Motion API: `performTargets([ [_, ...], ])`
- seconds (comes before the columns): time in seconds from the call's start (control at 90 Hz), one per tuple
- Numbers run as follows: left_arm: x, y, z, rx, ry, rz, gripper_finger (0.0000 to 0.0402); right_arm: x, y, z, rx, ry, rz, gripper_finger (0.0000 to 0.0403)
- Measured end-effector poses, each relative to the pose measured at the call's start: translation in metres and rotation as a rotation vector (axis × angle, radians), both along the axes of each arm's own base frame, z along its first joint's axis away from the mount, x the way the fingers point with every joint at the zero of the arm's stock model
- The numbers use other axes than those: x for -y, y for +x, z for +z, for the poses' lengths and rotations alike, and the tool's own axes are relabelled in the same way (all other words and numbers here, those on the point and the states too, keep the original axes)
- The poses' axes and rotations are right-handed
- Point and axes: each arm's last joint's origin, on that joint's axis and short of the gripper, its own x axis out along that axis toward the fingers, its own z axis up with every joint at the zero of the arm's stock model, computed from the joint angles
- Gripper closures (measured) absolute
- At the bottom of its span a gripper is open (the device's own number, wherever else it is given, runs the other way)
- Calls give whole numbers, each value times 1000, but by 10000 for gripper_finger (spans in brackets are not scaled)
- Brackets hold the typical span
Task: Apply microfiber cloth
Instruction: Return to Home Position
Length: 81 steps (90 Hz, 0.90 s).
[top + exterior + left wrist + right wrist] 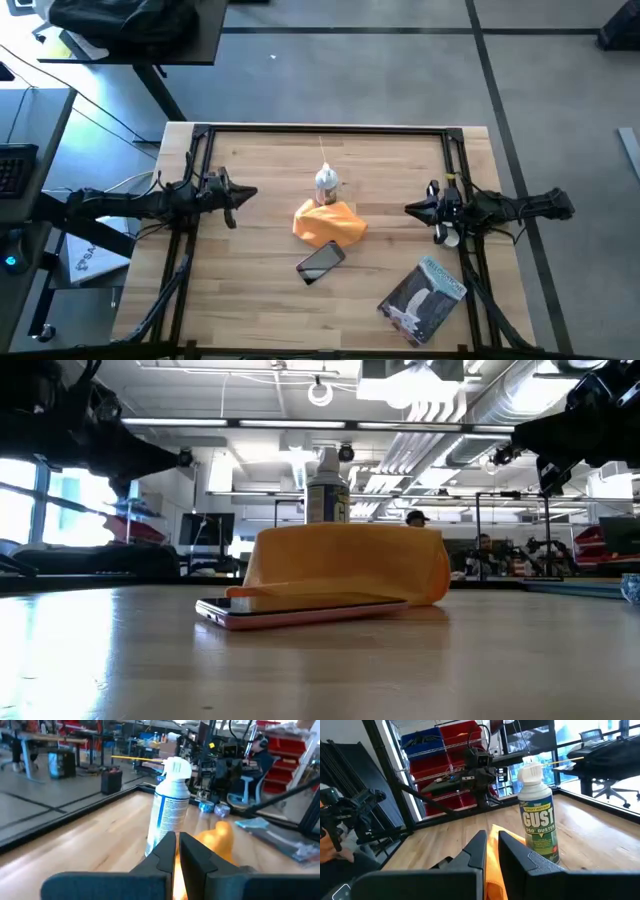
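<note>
Phone (300, 612): flat on the worktop (250, 290), screen up, touching the cloth.
Microfiber cloth (330, 223): heaped mid-worktop between phone and spray can (326, 184); released, so wiping looks finished.
Left pincer (243, 196): raised at the left, fingers almost together, empty.
Right pincer (410, 209): mirrored at the right, likewise near-closed, empty.
Both: well apart from the cloth, seemingly parked.

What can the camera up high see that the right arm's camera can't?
Only the high view shows the whole phone and the grey-blue packet. Only the right wrist view shows the word GUST on the spray can and the red bins behind the table. Both show the spray can and the microfiber cloth beside it. The left gripper and right gripper wait at the table's sides.
</note>
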Motion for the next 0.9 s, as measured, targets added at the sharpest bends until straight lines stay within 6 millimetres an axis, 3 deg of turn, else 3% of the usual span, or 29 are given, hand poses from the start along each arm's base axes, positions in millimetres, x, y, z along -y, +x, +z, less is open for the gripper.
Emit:
performTargets([
  [0.9, 0, -5, 3, 32, 16, 0, 398, 0, 0, 0, 0, 0, -1, 385],
])
